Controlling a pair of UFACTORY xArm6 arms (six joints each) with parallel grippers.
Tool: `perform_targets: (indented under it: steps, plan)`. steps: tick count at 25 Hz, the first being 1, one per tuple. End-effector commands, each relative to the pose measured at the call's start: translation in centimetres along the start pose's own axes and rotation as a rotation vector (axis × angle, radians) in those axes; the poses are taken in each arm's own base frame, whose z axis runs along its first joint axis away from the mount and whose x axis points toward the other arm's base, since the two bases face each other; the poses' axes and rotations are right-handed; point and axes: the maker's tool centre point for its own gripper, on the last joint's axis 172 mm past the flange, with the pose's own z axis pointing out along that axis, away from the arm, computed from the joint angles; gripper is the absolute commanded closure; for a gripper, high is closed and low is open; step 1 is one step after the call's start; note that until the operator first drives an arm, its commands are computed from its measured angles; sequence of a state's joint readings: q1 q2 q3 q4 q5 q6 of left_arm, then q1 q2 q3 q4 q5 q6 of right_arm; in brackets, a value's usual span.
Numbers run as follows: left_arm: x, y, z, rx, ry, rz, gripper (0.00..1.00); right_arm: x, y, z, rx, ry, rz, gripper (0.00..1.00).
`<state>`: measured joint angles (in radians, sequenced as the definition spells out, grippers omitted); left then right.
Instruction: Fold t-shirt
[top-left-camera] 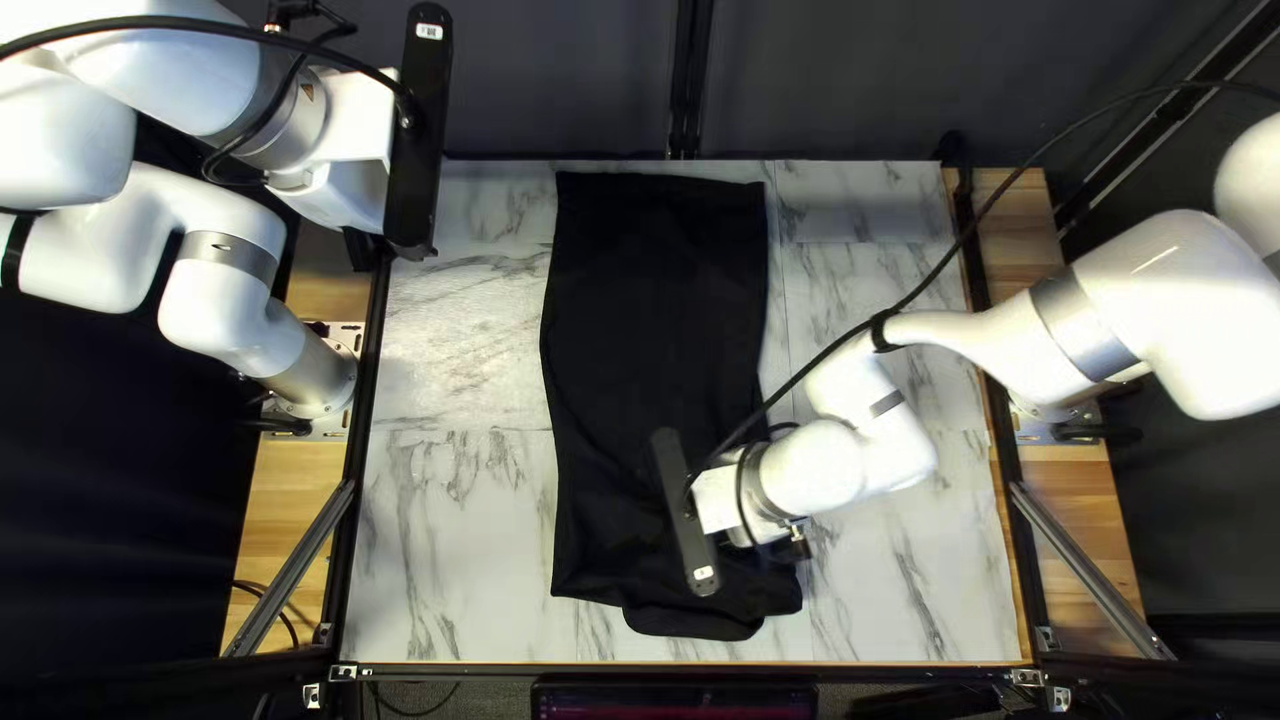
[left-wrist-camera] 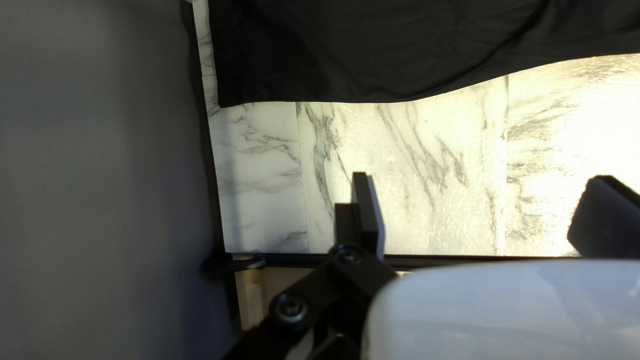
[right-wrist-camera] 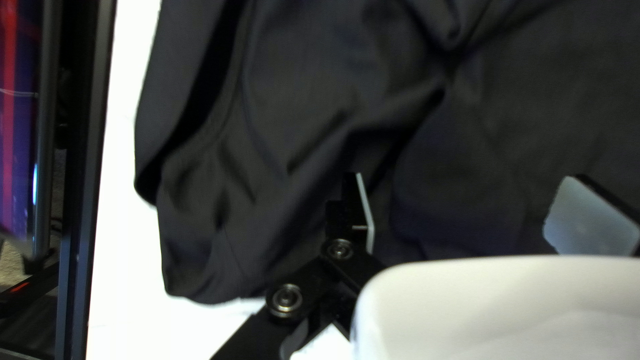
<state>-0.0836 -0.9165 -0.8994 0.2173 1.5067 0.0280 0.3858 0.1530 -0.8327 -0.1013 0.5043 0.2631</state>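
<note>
A black t-shirt [top-left-camera: 654,307] lies lengthwise on the table, smooth toward the far edge and rumpled at its near end. My left gripper [top-left-camera: 360,251] is raised over the table's far left corner, off the cloth. The left wrist view has the left gripper [left-wrist-camera: 473,213] open with nothing between its fingers, the shirt [left-wrist-camera: 373,50] lying ahead of it. My right gripper [top-left-camera: 767,540] is over the shirt's near right part, largely hidden by its own arm. Seen from the right wrist, the right gripper [right-wrist-camera: 460,217] is open above creased, overlapping cloth [right-wrist-camera: 280,140].
Marble-patterned table surface [top-left-camera: 454,520] shows left of the shirt, and more [top-left-camera: 920,560] shows to its right. My right arm crosses the table's right half, its cable arching above. A screen [top-left-camera: 674,700] stands beyond the near edge; a dark curtain [top-left-camera: 560,80] hangs behind.
</note>
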Motion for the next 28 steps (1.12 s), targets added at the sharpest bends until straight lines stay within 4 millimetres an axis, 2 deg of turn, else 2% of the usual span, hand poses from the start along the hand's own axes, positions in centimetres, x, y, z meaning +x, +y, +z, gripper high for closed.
perform_targets:
  steps: [1, 5, 10, 11, 16, 18, 20, 23, 27, 28]
  plan:
    - [0.0, 0.0, 0.0, 0.000, 0.000, 0.000, 0.00, -1.0, 1.1, 1.5, 0.012, -0.021, 0.026, 0.00]
    - [0.0, 0.0, 0.0, 0.000, 0.000, 0.000, 0.00, -0.4, 2.5, 2.9, 0.019, -0.037, 0.022, 0.00]
    - [0.0, 0.0, 0.0, 0.000, 0.000, 0.000, 0.00, 2.8, 4.5, 3.6, 0.001, -0.049, -0.005, 0.00]
    - [0.0, 0.0, 0.0, 0.000, 0.000, 0.000, 0.00, 4.3, 4.8, 3.4, -0.008, -0.044, -0.017, 0.00]
    - [0.0, 0.0, 0.0, 0.000, 0.000, 0.000, 0.00, 8.1, 4.8, 1.6, -0.044, -0.012, -0.050, 0.00]
    - [0.0, 0.0, 0.0, 0.000, 0.000, 0.000, 0.00, 8.7, 4.6, 1.2, -0.056, -0.002, -0.059, 0.00]
    - [0.0, 0.0, 0.0, 0.000, 0.000, 0.000, 0.00, 8.5, 4.1, 1.0, -0.065, 0.005, -0.064, 0.00]
    - [0.0, 0.0, 0.0, 0.000, 0.000, 0.000, 0.00, 7.0, 3.2, 0.7, -0.070, 0.007, -0.054, 0.00]
    - [0.0, 0.0, 0.0, 0.000, 0.000, 0.000, 0.00, 2.8, 2.2, 0.6, -0.059, -0.009, -0.011, 0.00]
    - [0.0, 0.0, 0.0, 0.000, 0.000, 0.000, 0.00, 2.4, 2.2, 0.6, -0.057, -0.012, -0.003, 0.00]
